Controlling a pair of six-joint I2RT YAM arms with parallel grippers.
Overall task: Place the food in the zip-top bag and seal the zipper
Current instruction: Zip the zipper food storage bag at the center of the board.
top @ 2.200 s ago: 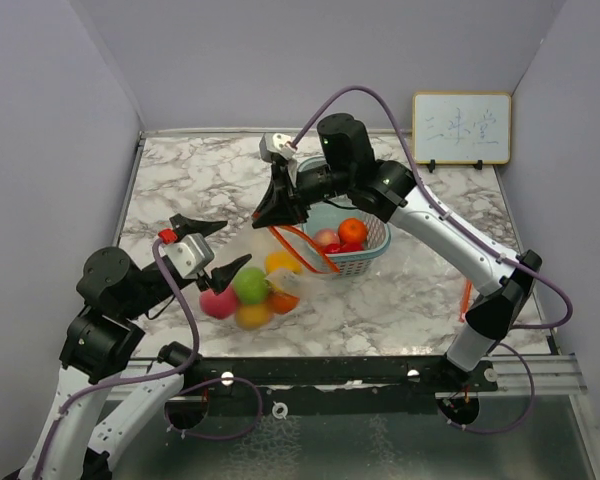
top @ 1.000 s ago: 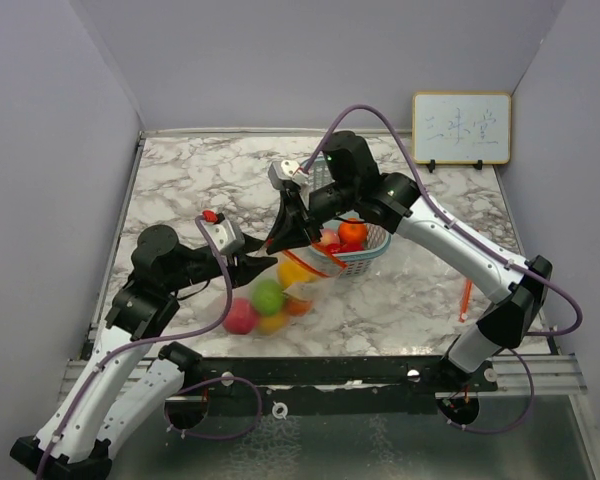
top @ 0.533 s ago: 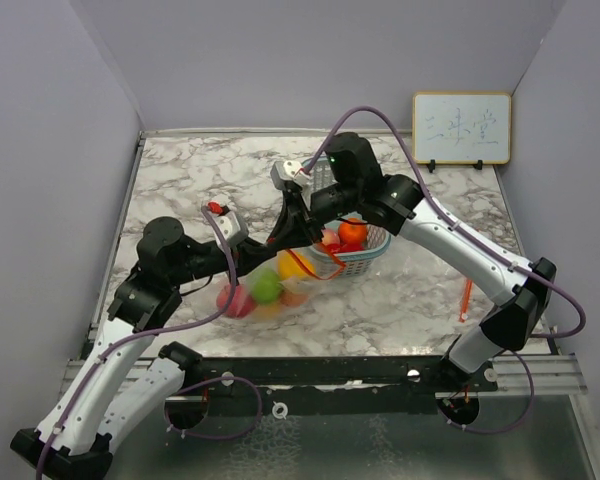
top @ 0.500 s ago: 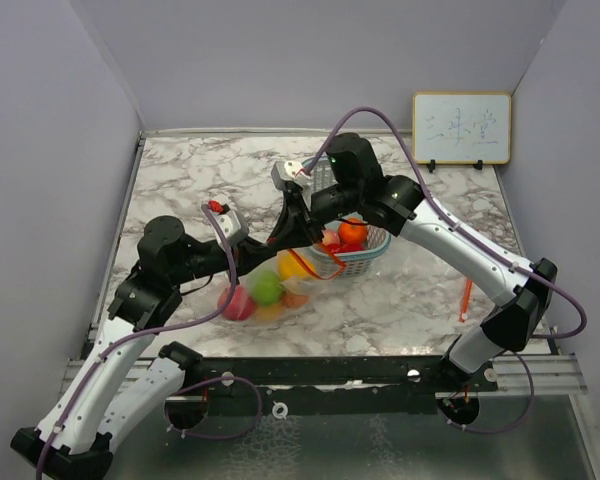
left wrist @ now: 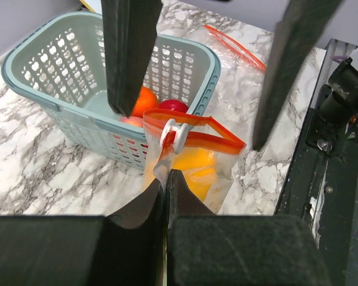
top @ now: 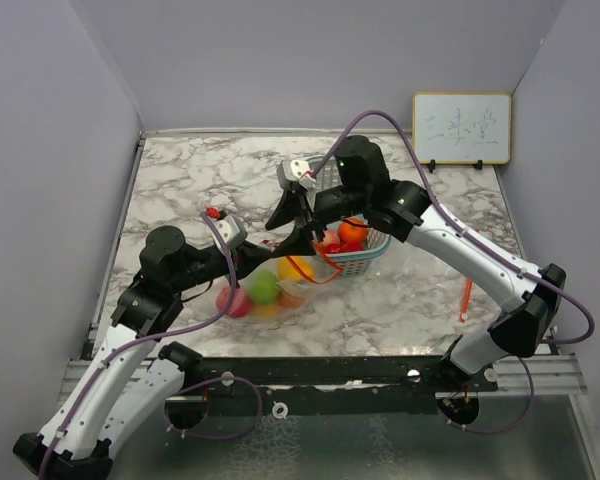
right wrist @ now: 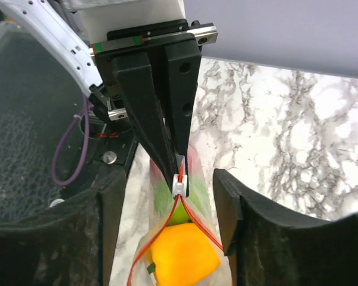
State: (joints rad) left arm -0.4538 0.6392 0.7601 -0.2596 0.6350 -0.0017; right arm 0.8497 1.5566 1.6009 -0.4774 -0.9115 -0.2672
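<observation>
**Left gripper pinches the zipper end; right gripper stands spread over the bag mouth**

In the overhead view, the zip-top bag (top: 280, 296) lies at centre frame, touching the left side of the teal mesh basket (top: 360, 264). A green toy fruit (top: 264, 288) shows through the plastic. That view shows the right gripper's fingers spread open.

The left wrist view shows the left gripper (left wrist: 167, 179) pressed together at lower centre on the end of the zipper (left wrist: 194, 119), just under its white slider (left wrist: 170, 132). A yellow fruit (left wrist: 194, 167) sits inside the bag.

Only the right wrist view shows the right gripper (right wrist: 170, 182) from behind. Its fingers are spread either side of the bag mouth, apart from it.
</observation>
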